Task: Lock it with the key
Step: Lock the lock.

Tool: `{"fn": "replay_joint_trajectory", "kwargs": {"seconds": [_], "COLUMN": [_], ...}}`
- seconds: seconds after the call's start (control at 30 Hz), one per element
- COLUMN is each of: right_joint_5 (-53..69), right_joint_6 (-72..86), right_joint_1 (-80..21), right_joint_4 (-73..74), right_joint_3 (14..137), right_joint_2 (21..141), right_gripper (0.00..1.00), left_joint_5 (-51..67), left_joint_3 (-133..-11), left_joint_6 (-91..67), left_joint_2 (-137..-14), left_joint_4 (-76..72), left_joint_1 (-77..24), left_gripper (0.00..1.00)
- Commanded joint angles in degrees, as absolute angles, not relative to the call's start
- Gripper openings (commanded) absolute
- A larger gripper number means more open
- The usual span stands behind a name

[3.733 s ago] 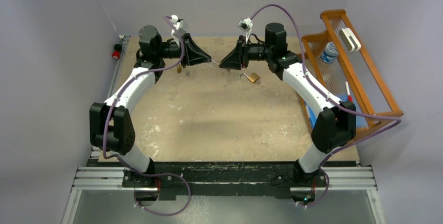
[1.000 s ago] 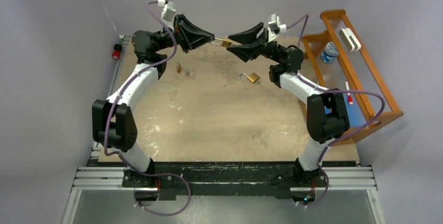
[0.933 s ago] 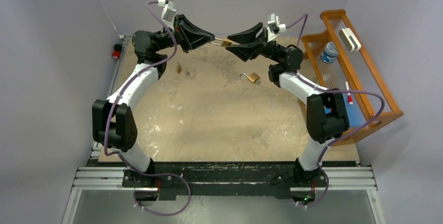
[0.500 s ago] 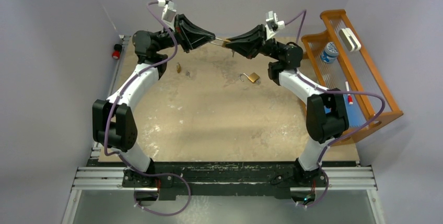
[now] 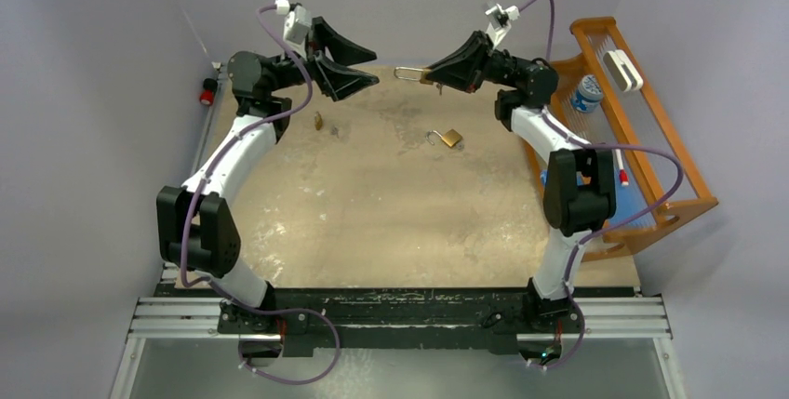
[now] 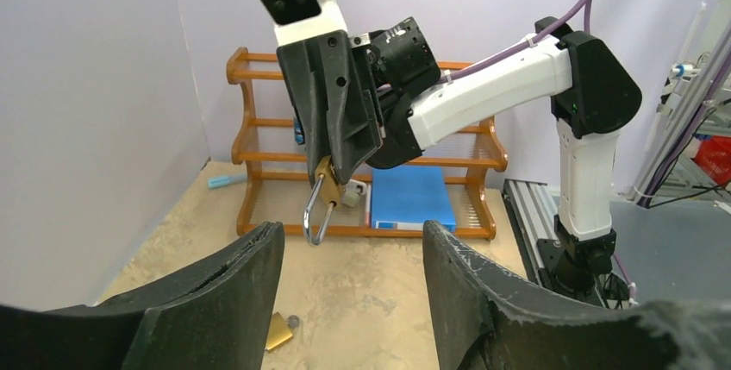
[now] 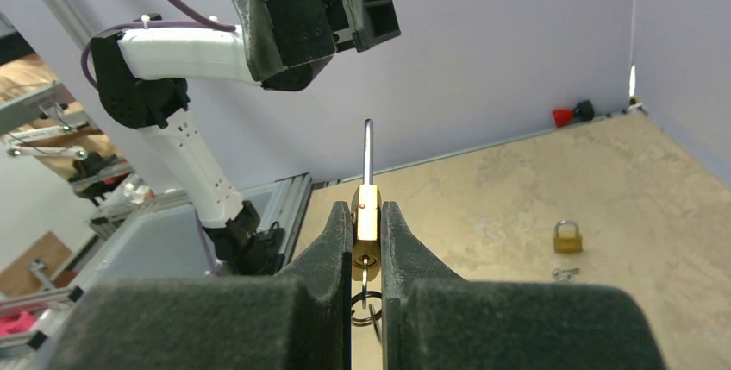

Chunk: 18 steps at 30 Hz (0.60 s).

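Right gripper (image 5: 435,73) is clamped on the brass padlock (image 5: 424,74), whose shackle (image 5: 404,73) points level at the left gripper (image 5: 371,66), jaws spread wide and empty, near across the gap

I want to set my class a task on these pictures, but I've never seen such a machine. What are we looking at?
Two robot arms, the left arm and the right arm, are bolted at the near edge of a table. One picture looks down from above. The other two come from a camera on each wrist. The right hand is shut on a brass padlock whose shackle looks open, with a key ring hanging below it. The left hand is open and empty. On the table lie an open padlock and a closed padlock. A wooden rack stands at the right.
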<state>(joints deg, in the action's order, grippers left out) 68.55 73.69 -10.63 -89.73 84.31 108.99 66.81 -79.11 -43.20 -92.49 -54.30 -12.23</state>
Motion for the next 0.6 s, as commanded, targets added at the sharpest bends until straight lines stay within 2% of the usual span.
{"fn": "replay_joint_trajectory", "kwargs": {"seconds": [0.0, 0.4, 0.57], "right_joint_5": [69.37, 68.23, 68.16], "right_joint_6": [78.13, 72.94, 72.89], "right_joint_1": [-11.42, -11.87, -11.97], "right_joint_4": [-100.63, -95.61, -95.42], "right_joint_3": [86.35, 85.88, 85.91], "right_joint_2": [107.08, 105.47, 105.47], "right_gripper": [0.00, 0.00, 0.00], "left_joint_5": [67.48, 63.53, 62.85], "left_joint_3": [-79.77, -81.61, -82.38], "left_joint_6": [-40.26, -41.92, -46.13], "left_joint_2": [-91.46, -95.51, -97.67], "left_joint_4": [-52.21, -52.38, -56.55], "left_joint_1": [-12.65, -15.35, -16.41], "left_gripper": [0.58, 0.60, 0.55]}}
